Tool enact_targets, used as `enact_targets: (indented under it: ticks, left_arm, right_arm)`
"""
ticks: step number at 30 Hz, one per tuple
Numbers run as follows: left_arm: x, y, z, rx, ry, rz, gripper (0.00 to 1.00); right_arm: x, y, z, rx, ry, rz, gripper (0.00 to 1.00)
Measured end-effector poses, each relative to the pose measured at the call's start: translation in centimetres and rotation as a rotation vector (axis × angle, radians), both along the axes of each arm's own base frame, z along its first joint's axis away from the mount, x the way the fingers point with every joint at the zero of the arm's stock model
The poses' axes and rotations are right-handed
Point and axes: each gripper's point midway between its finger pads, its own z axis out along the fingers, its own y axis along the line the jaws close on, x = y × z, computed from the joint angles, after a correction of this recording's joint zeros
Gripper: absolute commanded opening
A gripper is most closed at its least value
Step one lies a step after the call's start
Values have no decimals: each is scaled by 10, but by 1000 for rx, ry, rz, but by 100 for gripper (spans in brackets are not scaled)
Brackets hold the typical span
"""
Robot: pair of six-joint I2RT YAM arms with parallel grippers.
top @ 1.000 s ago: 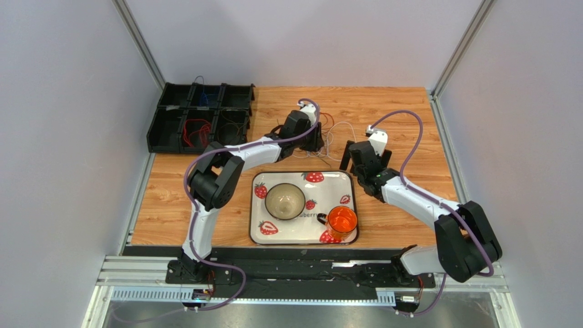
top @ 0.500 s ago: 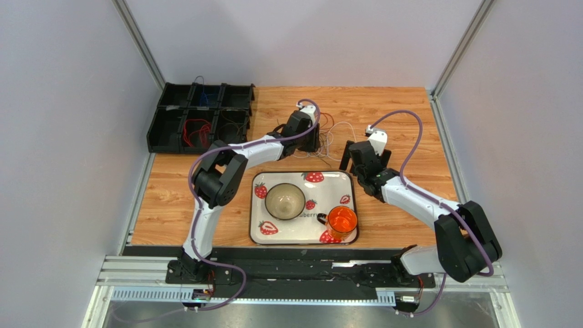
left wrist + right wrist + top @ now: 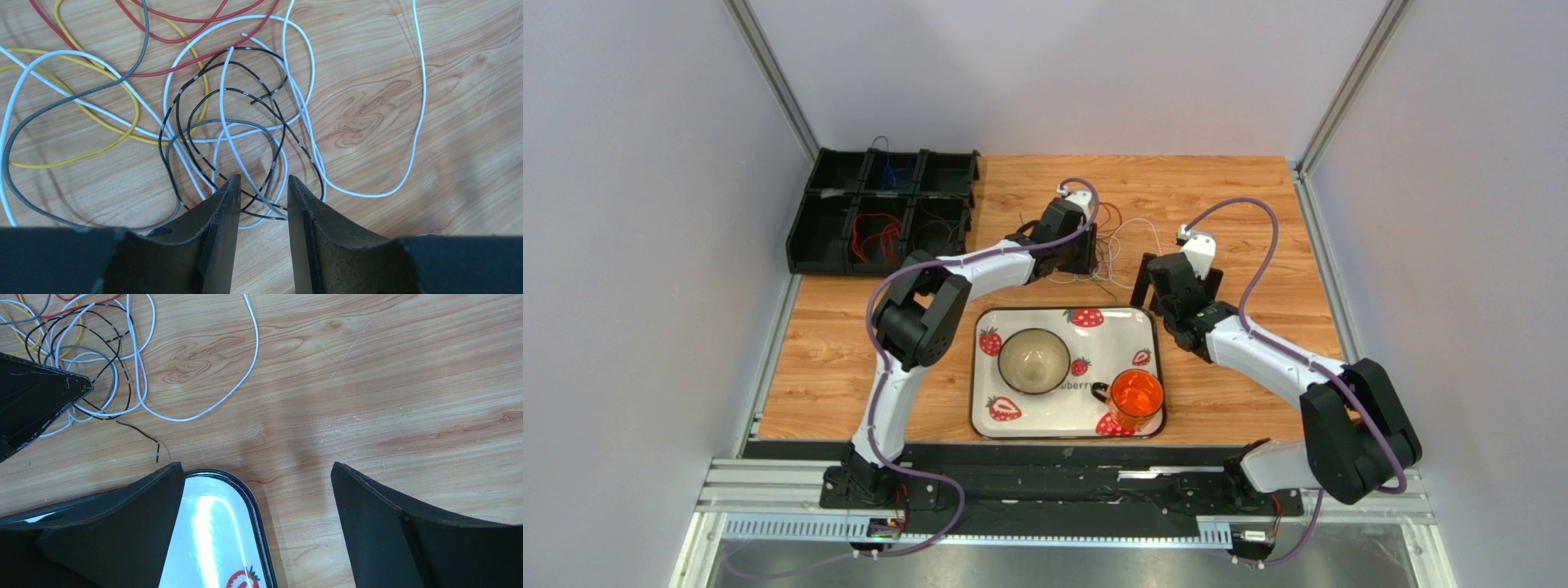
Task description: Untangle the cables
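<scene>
At far left a black plastic bin (image 3: 879, 211) of square compartments sits on the wood-grain table (image 3: 830, 355). My left gripper (image 3: 258, 185) hangs low over the cables (image 3: 233, 92). Its matte black wedge fingers stand a narrow gap apart, with black and white strands running between them, none pinched. The cables are thin glossy loops in red, yellow, grey, white and banded black, overlapping in one heap behind the glossy strawberry-print tray (image 3: 1051, 419). My right gripper (image 3: 256, 467) stands wide and empty over the tray's rounded corner, just right of the heap
</scene>
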Motion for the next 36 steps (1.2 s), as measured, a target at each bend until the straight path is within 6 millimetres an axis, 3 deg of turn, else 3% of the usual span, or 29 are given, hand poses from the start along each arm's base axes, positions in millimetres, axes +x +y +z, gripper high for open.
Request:
enact_targets:
  ticks: [5,10,18,22,26,36]
  left_arm:
    - [-1,-2,-2,-2,8,-11,22]
    - [-4,-2,-6,1,23,-21,0]
    - [-6,-5,-5,-4,19,-46,0]
    - [-10,-1,9,2,15,-46,0]
    - [-15,1,54,-28,-18,-49,0]
    - [-29,4,219,-168,-171,-64,0]
  right_arm:
    - [0,1,-2,0,6,4,95]
    - [1,2,-2,0,8,6,94]
    - [2,4,-2,0,10,16,93]
    - [2,4,-1,-2,10,18,93]
    - [2,4,-1,-2,10,18,93]
    - [2,4,-1,-2,9,18,93]
